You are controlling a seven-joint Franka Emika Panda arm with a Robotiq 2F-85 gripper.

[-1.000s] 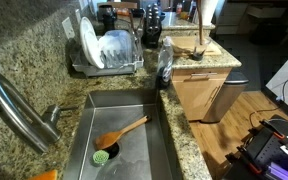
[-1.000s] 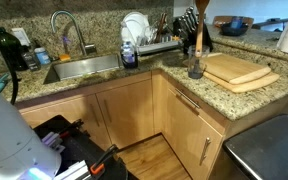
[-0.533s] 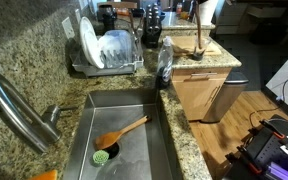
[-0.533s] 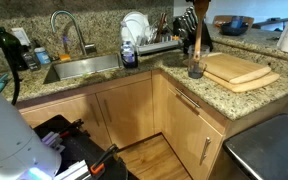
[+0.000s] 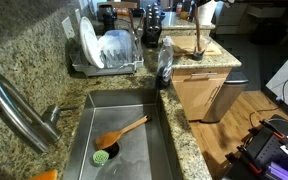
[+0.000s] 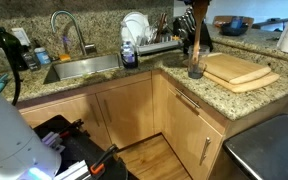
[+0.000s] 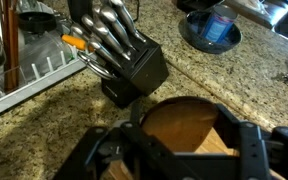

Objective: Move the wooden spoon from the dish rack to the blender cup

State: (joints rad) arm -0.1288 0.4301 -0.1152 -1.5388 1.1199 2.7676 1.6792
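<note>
1. Spoon (image 6: pixel 197 42) stands upright with its lower end inside the cup (image 6: pixel 195 69), out of the rack. Its upper end reaches up to the gripper.
2. Counter (image 6: pixel 94 82) is speckled granite and turns at an inner corner. The cup is near the front edge, just beside that corner.
3. Sink (image 5: pixel 144 150) is set in the counter and holds a broad spoon (image 5: pixel 122 130) and a green brush (image 5: pixel 102 156).
4. Rack (image 5: pixel 106 70) sits by the back edge, between the sink and the corner, with white plates (image 5: pixel 91 45) in it.
5. Board (image 6: pixel 239 70) lies just beside the cup, on the side away from the sink.
6. Knife block (image 7: pixel 134 70) is at the back edge, near the rack.
7. Gripper (image 7: pixel 184 148): in the wrist view the fingers (image 7: pixel 114 150) stand apart with rounded brown wood between them. I cannot tell if they press it.
</note>
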